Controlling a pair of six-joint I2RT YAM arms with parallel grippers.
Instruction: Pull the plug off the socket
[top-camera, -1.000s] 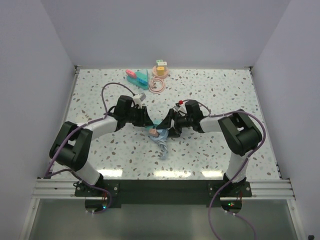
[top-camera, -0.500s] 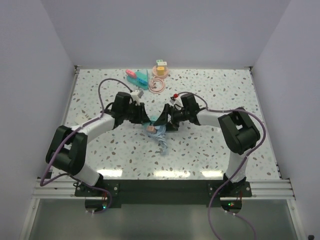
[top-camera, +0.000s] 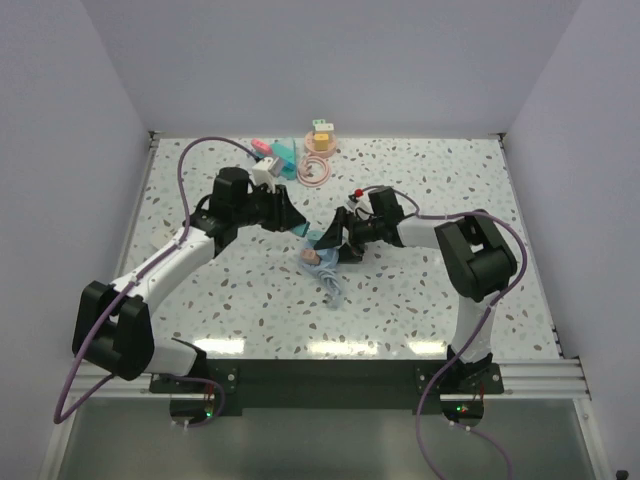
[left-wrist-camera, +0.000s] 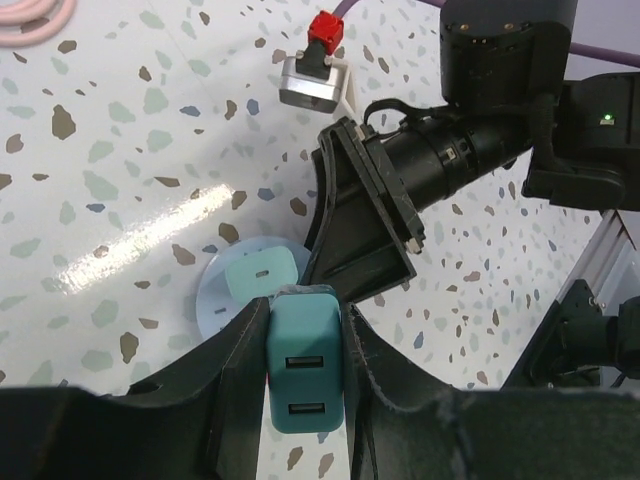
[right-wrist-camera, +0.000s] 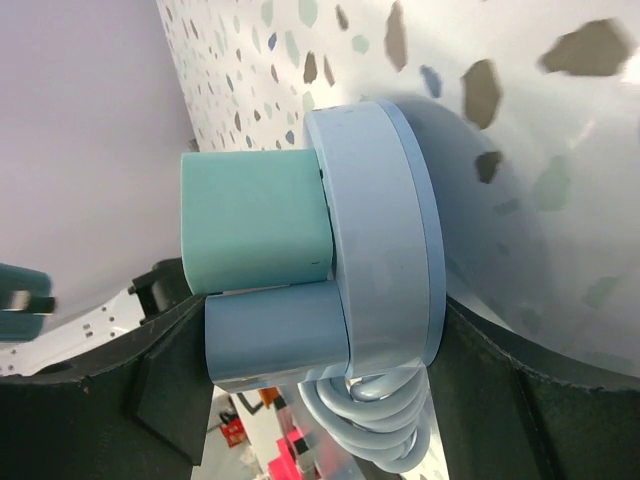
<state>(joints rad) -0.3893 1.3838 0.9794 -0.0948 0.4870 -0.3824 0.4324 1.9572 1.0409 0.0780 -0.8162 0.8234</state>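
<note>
In the left wrist view my left gripper (left-wrist-camera: 303, 335) is shut on a teal plug (left-wrist-camera: 303, 372) with two USB ports, held clear of the socket. The round light-blue socket (left-wrist-camera: 212, 300) lies just beyond it with a mint plug (left-wrist-camera: 258, 275) still seated in it. My right gripper (right-wrist-camera: 320, 335) is shut on the socket (right-wrist-camera: 385, 230), beside the mint plug (right-wrist-camera: 255, 220) and above its coiled grey-blue cord (right-wrist-camera: 375, 430). In the top view the left gripper (top-camera: 292, 220) sits up and left of the socket (top-camera: 315, 257), apart from the right gripper (top-camera: 335, 243).
At the back of the table are pink and teal blocks (top-camera: 272, 152), a coil of pink cord (top-camera: 316, 170) and a small yellow item (top-camera: 321, 131). The socket's cord (top-camera: 332, 288) trails toward the near edge. The two arms are close together mid-table.
My left gripper has drawn back up with the teal plug, which has come out of the socket. The right gripper still holds the socket and has shifted slightly back.
</note>
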